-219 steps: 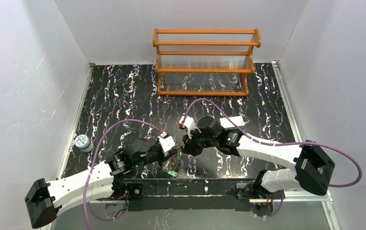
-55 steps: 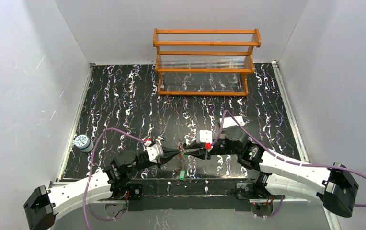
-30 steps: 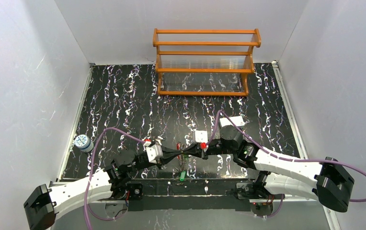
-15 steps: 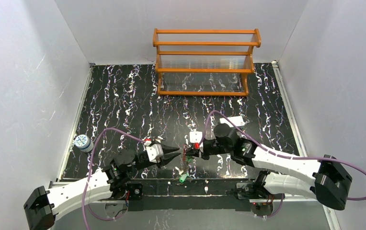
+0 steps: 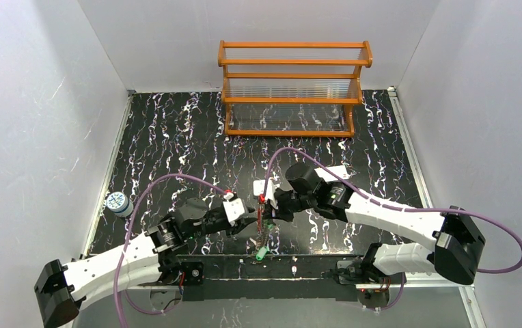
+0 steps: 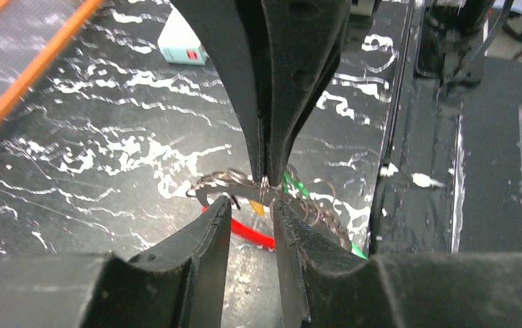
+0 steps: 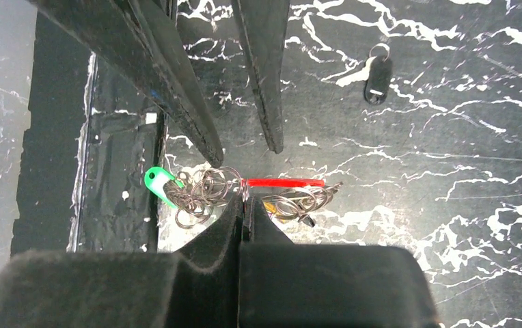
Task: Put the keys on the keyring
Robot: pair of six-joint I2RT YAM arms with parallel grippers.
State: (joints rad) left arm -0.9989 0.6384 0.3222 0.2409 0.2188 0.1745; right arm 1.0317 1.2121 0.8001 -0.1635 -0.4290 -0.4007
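The keyring hangs over the table's near edge as a red band (image 7: 284,182) with a tangle of metal rings (image 7: 202,193). My right gripper (image 7: 244,198) is shut on one ring where the band joins the tangle. A green key (image 7: 158,184) dangles at the left end (image 5: 262,254). A yellow key head (image 7: 270,205) peeks from under the rings. My left gripper (image 6: 251,208) is open at the bundle, its fingers (image 6: 212,225) on either side of the pinched ring without gripping it. In the top view the two grippers, right (image 5: 262,213) and left (image 5: 248,223), meet tip to tip.
A black-headed key (image 7: 376,78) lies alone on the marbled table. A white box (image 6: 182,46) sits farther back, and an orange wooden rack (image 5: 292,89) stands at the far end. A blue-and-white roll (image 5: 117,203) rests by the left wall. The table's metal front rail (image 6: 443,157) runs close under the bundle.
My left gripper was shut on the bundle a few seconds ago and has opened and let go. The right gripper has closed fully and its hand has turned while holding the keyring.
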